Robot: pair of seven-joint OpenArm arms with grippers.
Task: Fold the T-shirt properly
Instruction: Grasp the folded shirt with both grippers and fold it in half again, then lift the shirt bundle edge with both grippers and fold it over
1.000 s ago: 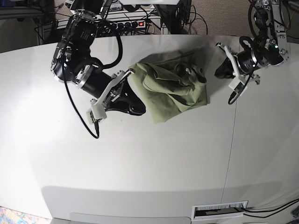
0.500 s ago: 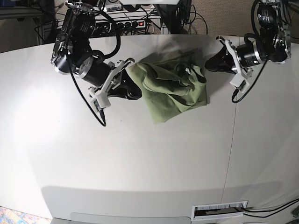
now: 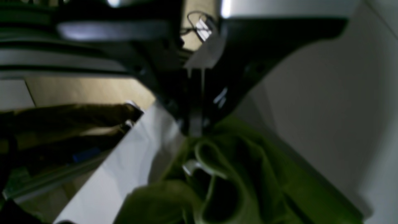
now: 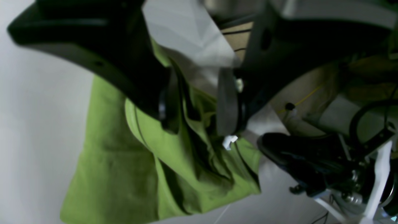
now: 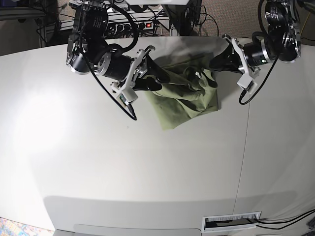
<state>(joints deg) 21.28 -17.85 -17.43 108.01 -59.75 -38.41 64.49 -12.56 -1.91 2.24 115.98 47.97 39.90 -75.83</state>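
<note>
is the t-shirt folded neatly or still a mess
Not neatly folded: the T-shirt lies bunched, with loose creases and a ridge of fabric heaped across it.

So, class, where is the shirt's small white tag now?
In the right wrist view, the white tag lies right of centre, just below the tip of the right gripper's right-hand finger.

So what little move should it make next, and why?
Probably lower the right hand a touch and pinch the shirt: its fingers are apart above the crumpled folds, and the cloth lies bunched rather than flat, so lifting a fold might help open it out.
</note>
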